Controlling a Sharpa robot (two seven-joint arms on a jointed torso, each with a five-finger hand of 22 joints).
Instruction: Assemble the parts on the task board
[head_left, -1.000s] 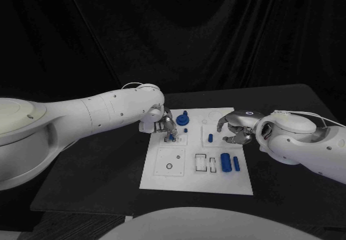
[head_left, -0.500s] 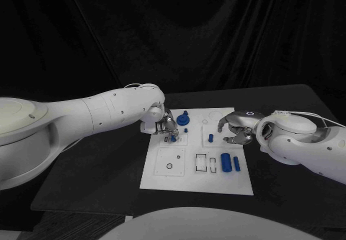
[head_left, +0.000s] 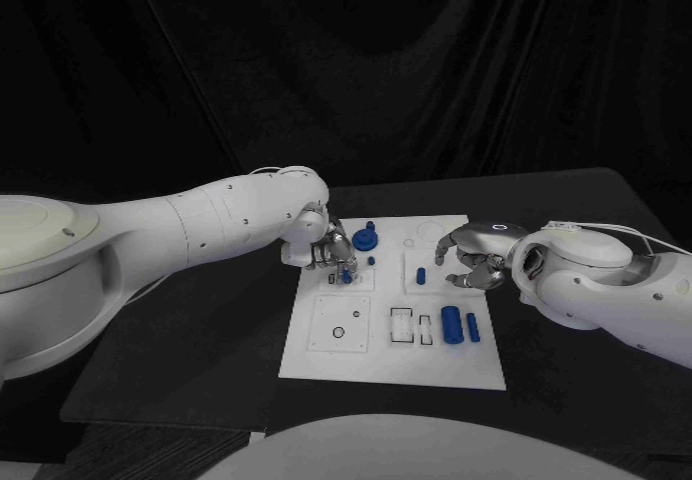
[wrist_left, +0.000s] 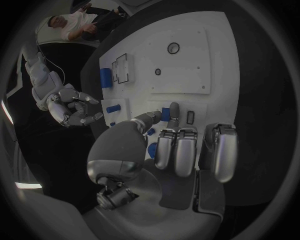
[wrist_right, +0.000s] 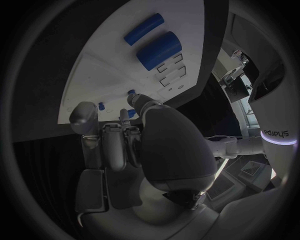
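1. Left hand (head_left: 326, 250) is over the far-left part of the task board (head_left: 361, 360). In the left wrist view it pinches a small blue part (wrist_left: 165, 114) between thumb and one fingertip, the other fingers curled beside it. In the head view that part sits at the fingertips, just above or on the board's recess there; I cannot tell whether it touches.

2. Change over the last second: the left hand has hardly moved. The pinched part has crept a little nearer the board surface, no more. I read this as a slow final seating, not a transport.

3. Right hand (head_left: 473, 262) hovers at the board's right edge, fingers curled inward with nothing visible in them. It has stayed put. A short blue peg (head_left: 421, 274) stands just off its fingertips, untouched.

4. Other parts, all unmoved: a blue gear-like piece (head_left: 366, 239) just beyond the left hand's fingertips; a small blue stud (head_left: 372, 261) beside the pinched part; a thick blue cylinder (head_left: 453, 326) and a thinner blue rod (head_left: 473, 327) lying side by side nearer my side of the right hand.

5. Meaning for the task: insertion in progress, early in the assembly by my judgement, since the cylinder and rod lie loose and the near slots look vacant.

6. Risk: the part tilting in the pinch on release. I would keep the pinch until it seats.
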